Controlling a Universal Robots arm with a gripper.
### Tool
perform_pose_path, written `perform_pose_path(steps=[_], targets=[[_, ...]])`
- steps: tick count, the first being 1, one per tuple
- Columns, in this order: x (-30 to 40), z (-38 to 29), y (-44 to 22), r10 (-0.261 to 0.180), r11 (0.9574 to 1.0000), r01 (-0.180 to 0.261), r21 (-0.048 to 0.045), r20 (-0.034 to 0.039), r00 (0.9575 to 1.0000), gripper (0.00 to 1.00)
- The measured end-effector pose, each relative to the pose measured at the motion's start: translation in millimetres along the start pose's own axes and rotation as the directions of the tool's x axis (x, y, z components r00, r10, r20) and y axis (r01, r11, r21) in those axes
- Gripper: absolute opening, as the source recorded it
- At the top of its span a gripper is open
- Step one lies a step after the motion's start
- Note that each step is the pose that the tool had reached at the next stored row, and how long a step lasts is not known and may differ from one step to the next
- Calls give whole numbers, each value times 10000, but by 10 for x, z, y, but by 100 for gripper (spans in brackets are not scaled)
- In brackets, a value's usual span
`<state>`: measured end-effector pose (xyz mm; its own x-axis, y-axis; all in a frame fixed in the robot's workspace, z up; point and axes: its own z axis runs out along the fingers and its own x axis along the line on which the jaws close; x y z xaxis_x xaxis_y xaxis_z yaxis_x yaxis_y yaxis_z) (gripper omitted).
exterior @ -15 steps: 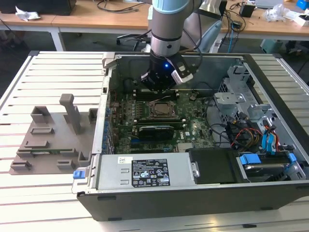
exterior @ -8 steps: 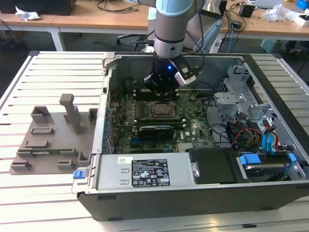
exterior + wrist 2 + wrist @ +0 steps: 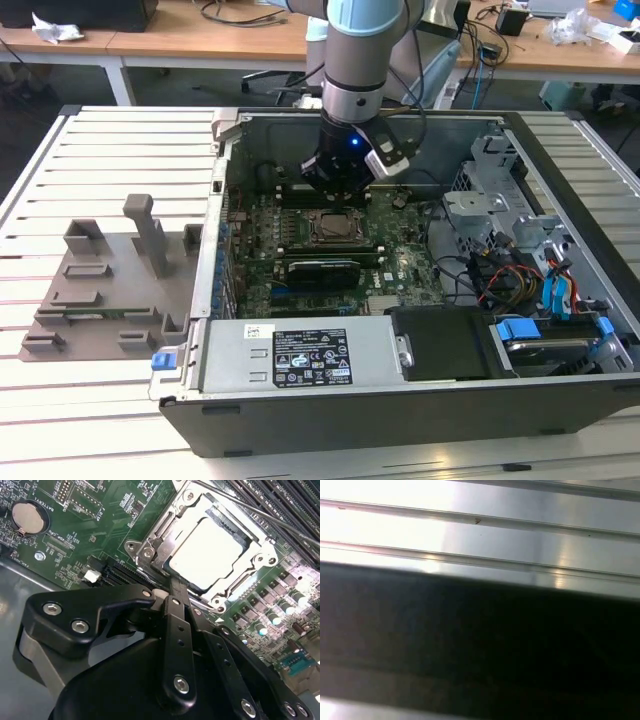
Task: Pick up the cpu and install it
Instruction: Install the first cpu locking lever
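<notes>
Gripper: hangs inside the open computer case (image 3: 560, 330), just above the motherboard (image 3: 300, 290), in the exterior view (image 3: 338, 180). In the second wrist view (image 3: 172, 587) the black fingers (image 3: 176, 597) are drawn together with nothing between them.

Cpu: pale silver square, seated flat in the socket frame (image 3: 150, 547) in the second wrist view (image 3: 207, 555); in the exterior view it sits at the board's middle (image 3: 335, 226).

Key relation: the cpu lies directly ahead of the fingertips and just below them; the tips hang over the frame's near edge. Touching the frame or a hair above it, I cannot tell.

Axis: the chip is square, so no long axis (its edges run parallel to the frame's sides).

Task standing: judged from how the chip lies, it is already in the socket; whether the frame is latched down I cannot tell.

Surface: green board crowded with small parts, a coin battery (image 3: 27, 517) well off to one side, dark memory slots (image 3: 320, 268) beside the socket.

Room: the case lies on its side on a pale slatted table (image 3: 100, 150); a grey fixture (image 3: 110, 280) with upright posts stands on the exterior view's left, wooden desks (image 3: 200, 40) behind.
</notes>
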<state>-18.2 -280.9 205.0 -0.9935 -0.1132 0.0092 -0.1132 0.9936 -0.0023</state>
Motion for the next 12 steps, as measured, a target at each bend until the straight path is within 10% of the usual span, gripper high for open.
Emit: perform_pose_path(steps=[12], targets=[[-68,1,-7,0,10000,0,-7,2,10000,11]])
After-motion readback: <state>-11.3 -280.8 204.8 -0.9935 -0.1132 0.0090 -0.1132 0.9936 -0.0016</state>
